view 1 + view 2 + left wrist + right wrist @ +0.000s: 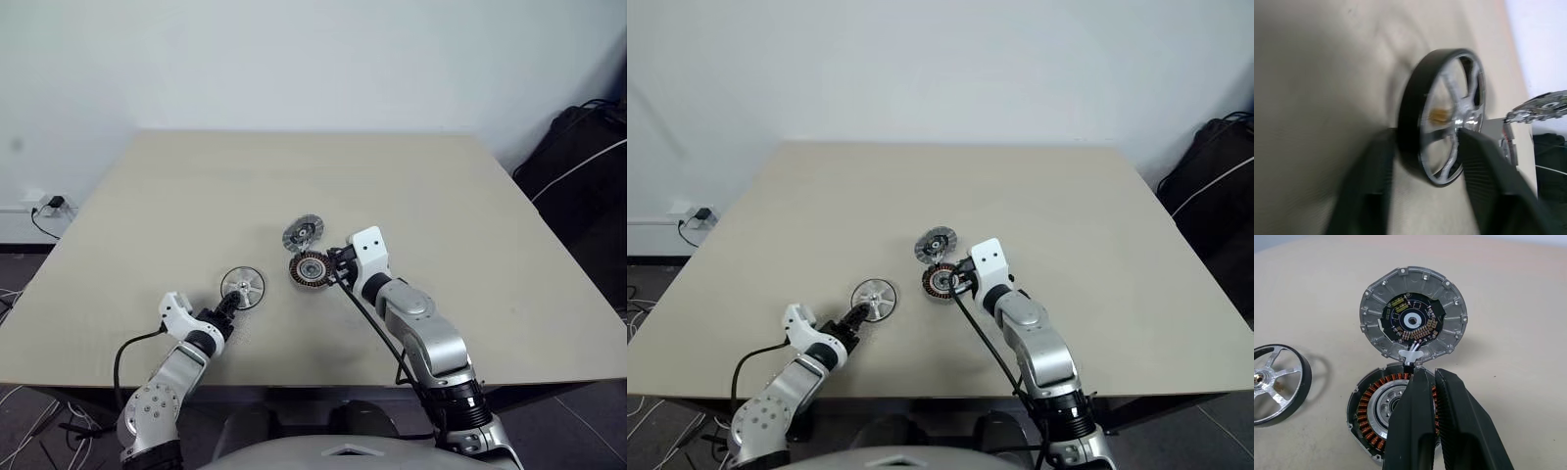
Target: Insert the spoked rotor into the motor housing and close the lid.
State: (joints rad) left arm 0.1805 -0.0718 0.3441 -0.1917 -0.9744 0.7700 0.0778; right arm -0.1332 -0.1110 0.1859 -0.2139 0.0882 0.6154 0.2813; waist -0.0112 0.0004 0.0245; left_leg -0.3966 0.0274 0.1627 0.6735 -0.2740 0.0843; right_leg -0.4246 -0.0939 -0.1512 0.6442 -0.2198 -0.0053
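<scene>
Silver spoked rotor (1447, 132) with black rim, tilted up between left hand (227, 303) fingers, which are closing. Right hand (1432, 382) pressed together over copper-wound housing (1371, 411); lid (1413, 313) beyond.

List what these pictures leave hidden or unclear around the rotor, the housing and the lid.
- Spoked rotor, left wrist view: blurred, so whether the left gripper has clamped it is unclear.
- Motor housing, right wrist view: its near half hidden by the right gripper.
- Lid, head views: its detail too small.
</scene>
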